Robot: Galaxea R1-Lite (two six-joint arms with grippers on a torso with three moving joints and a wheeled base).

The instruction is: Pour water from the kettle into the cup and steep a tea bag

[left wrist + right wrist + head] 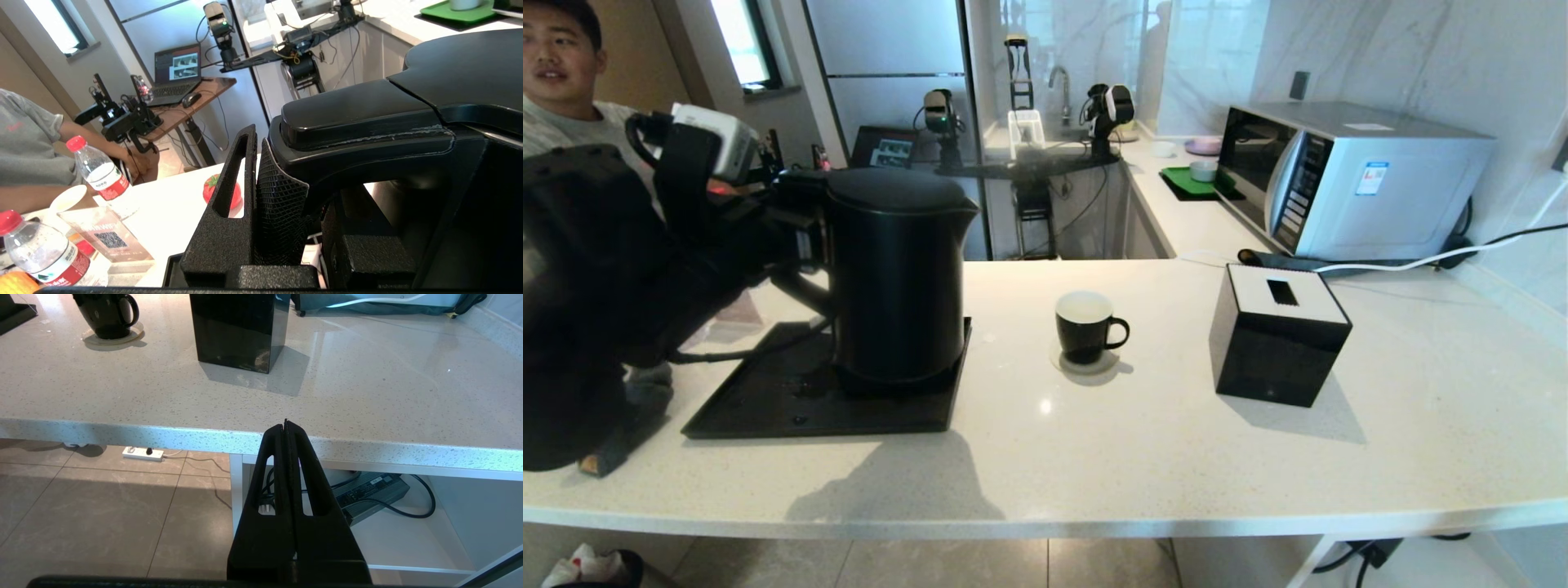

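The tall matte black kettle (898, 278) is held just above a black tray (768, 408) at the left of the counter. My left gripper (796, 237) reaches in from the left at its loop handle (359, 122). In the left wrist view the left gripper (294, 175) is shut on that handle, and one meshed pad (278, 204) bends against it. The black mug (1085, 327) with a white inside sits on a round coaster right of the tray, handle to the right. My right gripper (286, 424) is shut and empty, below the counter's front edge. No tea bag shows.
A black tissue box (1278, 335) stands right of the mug and a microwave (1347, 175) sits at the back right. Left of the tray are two red-capped bottles (102, 175), a clear sign stand (106, 239) and a red strawberry-shaped object (235, 196). A person (556, 65) sits at far left.
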